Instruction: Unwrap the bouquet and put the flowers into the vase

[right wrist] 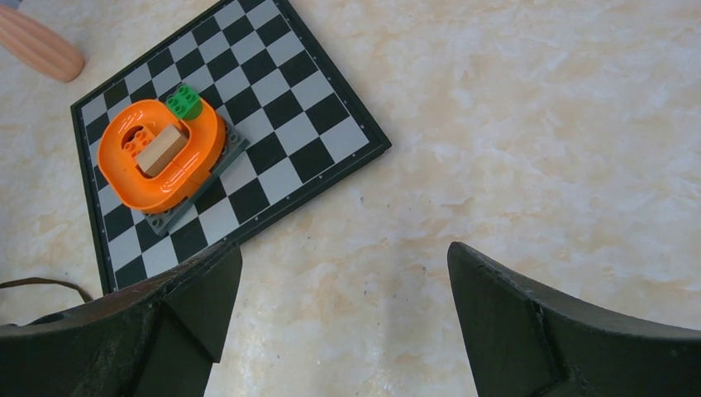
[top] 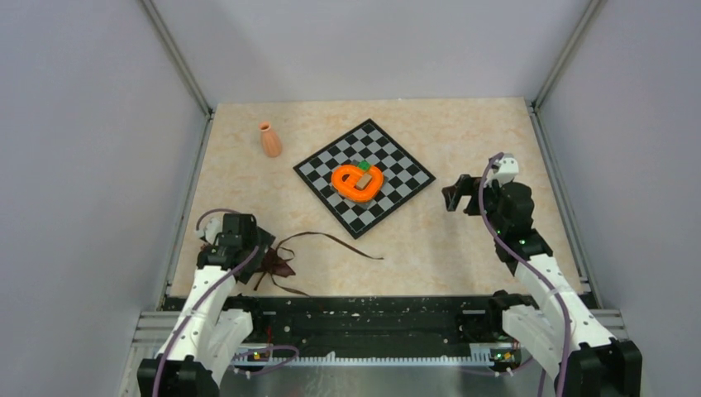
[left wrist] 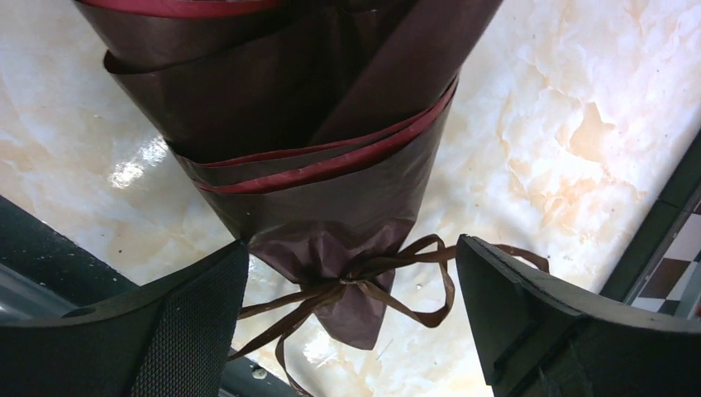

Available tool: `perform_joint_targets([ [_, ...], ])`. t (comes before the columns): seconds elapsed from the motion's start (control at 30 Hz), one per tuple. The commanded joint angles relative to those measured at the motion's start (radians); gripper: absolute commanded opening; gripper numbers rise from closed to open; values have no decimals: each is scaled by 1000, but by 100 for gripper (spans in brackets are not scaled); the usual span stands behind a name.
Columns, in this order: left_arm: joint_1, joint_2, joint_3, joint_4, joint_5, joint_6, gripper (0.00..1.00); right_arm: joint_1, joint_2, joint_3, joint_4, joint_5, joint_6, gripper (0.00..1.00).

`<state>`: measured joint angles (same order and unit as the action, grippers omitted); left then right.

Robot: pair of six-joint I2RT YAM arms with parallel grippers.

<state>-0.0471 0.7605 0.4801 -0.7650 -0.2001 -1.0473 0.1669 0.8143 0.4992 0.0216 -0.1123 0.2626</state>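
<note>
The bouquet [left wrist: 314, 124] is a dark maroon cone lying on the marble table, its narrow end tied with a thin brown ribbon [left wrist: 355, 281]. My left gripper [left wrist: 351, 248] is open, one finger on each side of that tied end and neither touching it. From above, the left gripper [top: 258, 248] covers most of the bouquet [top: 279, 265], and the ribbon [top: 347, 244] trails right. The flowers are hidden. The small terracotta vase [top: 270, 141] stands upright at the far left. My right gripper [top: 452, 198] is open over bare table with nothing between its fingers [right wrist: 343, 256].
A chessboard [top: 405, 178] lies in the middle with an orange heart-shaped object [top: 357, 182] on it, holding a tan block and a green brick. Walls close in the left, right and far sides. The black rail [top: 372, 318] runs along the near edge.
</note>
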Motion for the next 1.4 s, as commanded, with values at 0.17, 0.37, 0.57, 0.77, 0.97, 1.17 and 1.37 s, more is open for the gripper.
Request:
perform_joint_targets([
  [0.17, -2, 82, 13, 48, -66, 6, 99, -4, 17, 39, 49, -4, 15, 97],
  [0.37, -2, 162, 26, 74, -65, 34, 99, -4, 17, 37, 49, -6, 19, 97],
  [0.57, -2, 176, 26, 111, -67, 73, 95, -3, 23, 36, 49, -4, 20, 97],
  [0.77, -2, 148, 0, 215, -15, 157, 84, -4, 32, 35, 52, -7, 22, 96],
  [0.97, -2, 135, -46, 369, 58, 236, 71, -4, 34, 35, 52, -11, 25, 95],
  [1.17, -10, 158, -87, 563, 182, 344, 65, -3, 39, 33, 54, -12, 27, 95],
  [1.37, -56, 222, -87, 654, 245, 423, 60, -4, 46, 36, 45, -16, 24, 95],
])
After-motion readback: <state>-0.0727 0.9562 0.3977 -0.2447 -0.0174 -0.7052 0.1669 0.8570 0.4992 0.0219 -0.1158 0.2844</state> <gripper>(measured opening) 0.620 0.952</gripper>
